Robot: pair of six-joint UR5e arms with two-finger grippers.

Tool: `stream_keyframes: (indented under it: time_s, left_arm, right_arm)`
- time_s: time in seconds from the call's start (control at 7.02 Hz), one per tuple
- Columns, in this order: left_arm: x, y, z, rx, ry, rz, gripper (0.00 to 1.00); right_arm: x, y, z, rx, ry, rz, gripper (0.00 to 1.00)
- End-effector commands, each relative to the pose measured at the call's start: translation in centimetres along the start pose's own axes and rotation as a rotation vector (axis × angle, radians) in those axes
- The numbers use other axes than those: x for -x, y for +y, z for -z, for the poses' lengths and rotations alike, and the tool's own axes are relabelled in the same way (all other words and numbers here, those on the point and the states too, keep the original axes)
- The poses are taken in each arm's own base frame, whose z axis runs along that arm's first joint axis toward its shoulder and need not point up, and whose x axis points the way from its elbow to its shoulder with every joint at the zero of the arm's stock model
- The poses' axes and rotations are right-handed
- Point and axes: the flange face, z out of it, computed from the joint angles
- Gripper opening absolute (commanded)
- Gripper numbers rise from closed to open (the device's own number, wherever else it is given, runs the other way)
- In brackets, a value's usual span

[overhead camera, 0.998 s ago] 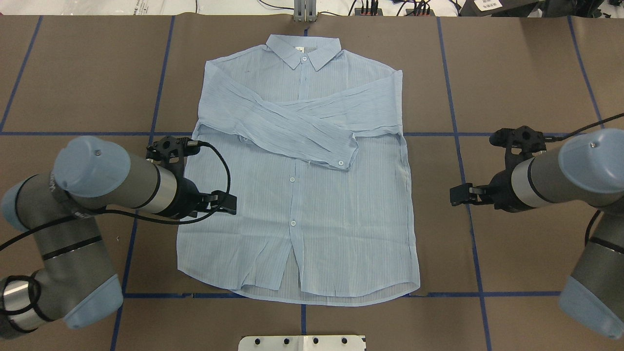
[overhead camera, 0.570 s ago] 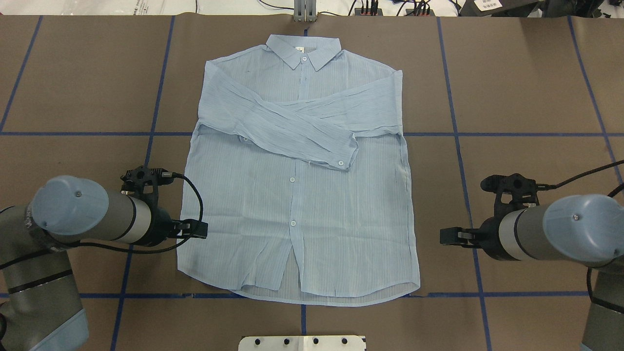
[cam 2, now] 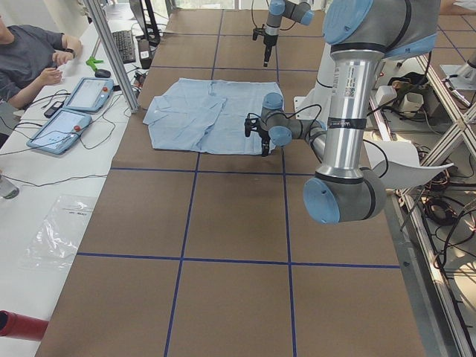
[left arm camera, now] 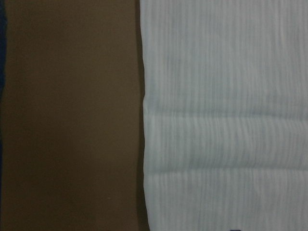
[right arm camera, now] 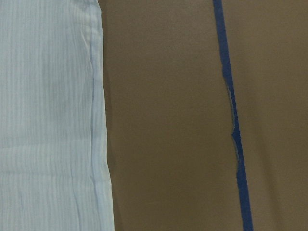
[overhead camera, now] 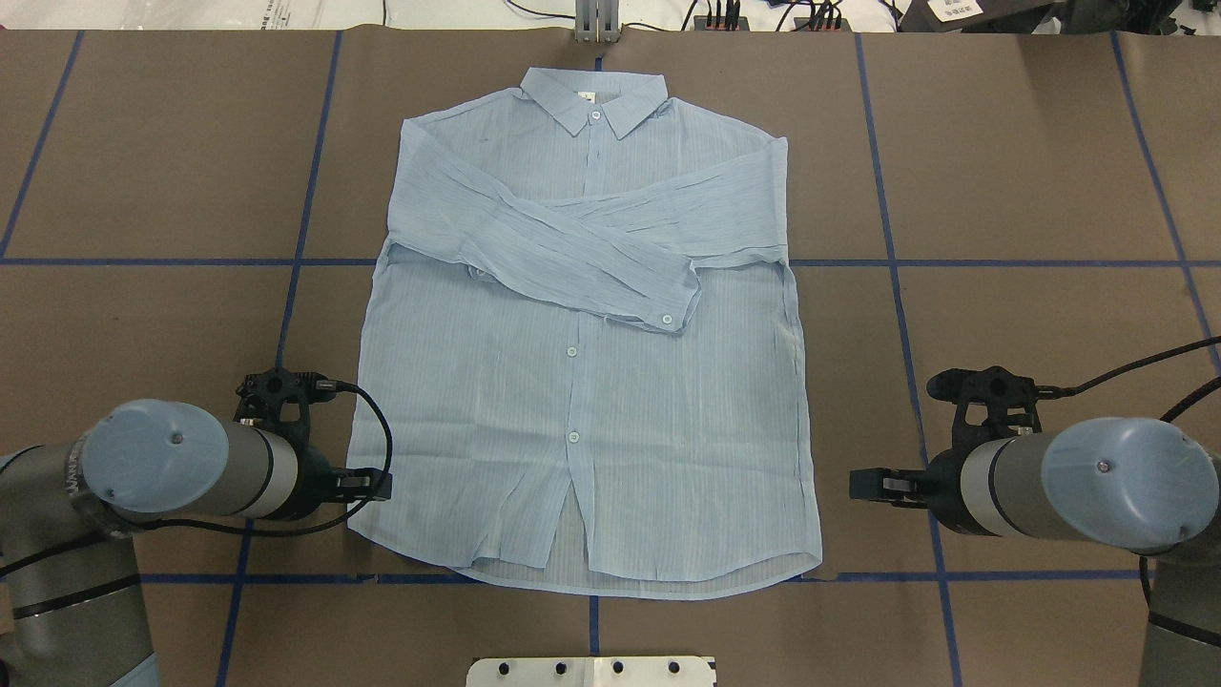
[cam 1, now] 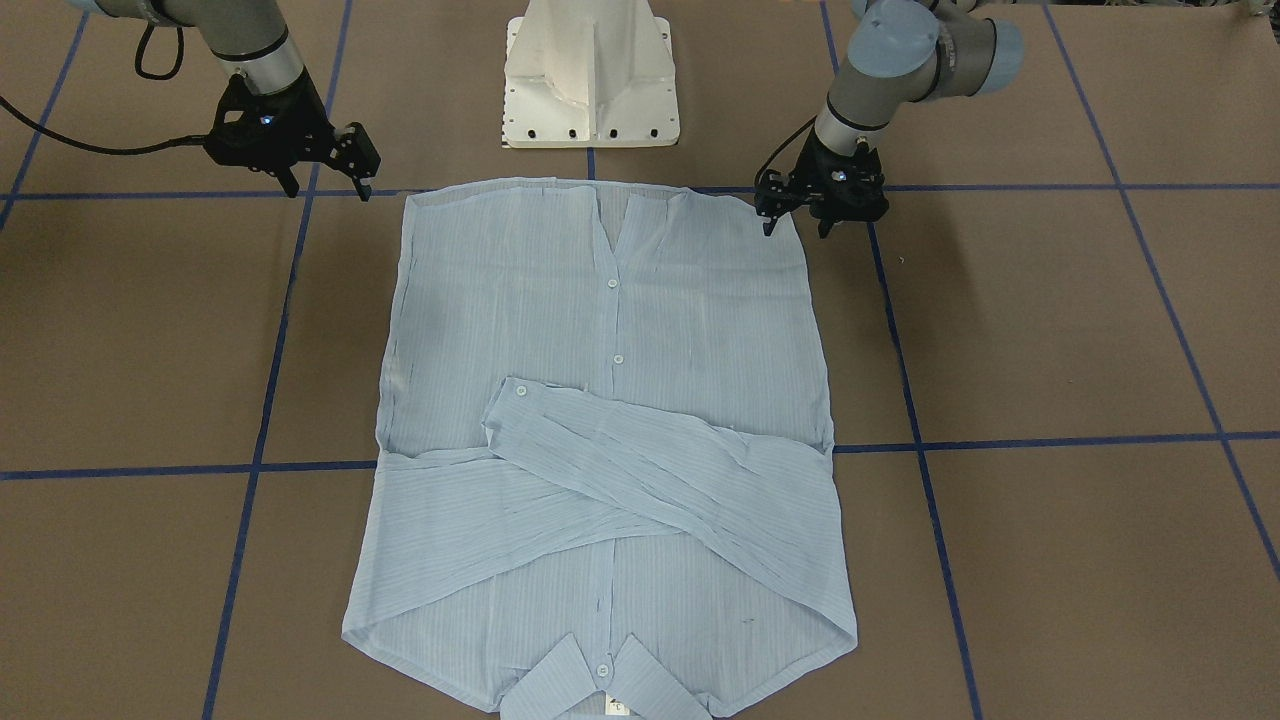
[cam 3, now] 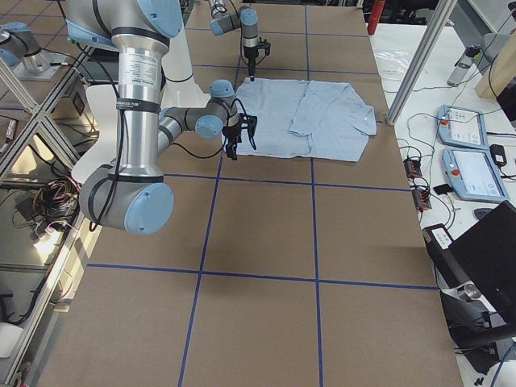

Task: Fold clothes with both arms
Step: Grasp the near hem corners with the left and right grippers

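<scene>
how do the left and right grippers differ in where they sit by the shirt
The left gripper is at the shirt's side edge near the hem; the right gripper sits off it, bare table between. The right's jaws look wider spread than the left's. Both are open, holding nothing.

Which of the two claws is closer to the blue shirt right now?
Left. The left gripper is right at the shirt's hem corner on its side, overlapping the edge. The right gripper hangs beside the opposite hem corner, with bare table between.

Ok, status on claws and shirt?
Left claw open at hem corner, right claw open beside hem. Shirt flat, sleeves crossed. Nothing seen blocking.
</scene>
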Motion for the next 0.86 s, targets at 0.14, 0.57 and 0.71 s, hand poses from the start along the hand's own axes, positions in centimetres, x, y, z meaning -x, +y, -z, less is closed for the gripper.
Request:
stream_keyframes:
  time_s: [0.14,0.57,0.71]
  left_arm:
    - [-0.85,2.07,-0.54,0.033,-0.006,0.005,0.40]
    - [-1.06,2.18,0.20,0.035,-0.014,0.007,0.03]
    - [-1.03,2.17,0.13,0.036,-0.022,0.010,0.00]
  right_arm:
    - [0.00,0.03,-0.02,0.000,0.001,0.000,1.00]
    - [0.05,0.35,-0.14,0.006,0.001,0.004,1.00]
    - [0.04,0.53,-0.23,0.008,0.003,0.007,1.00]
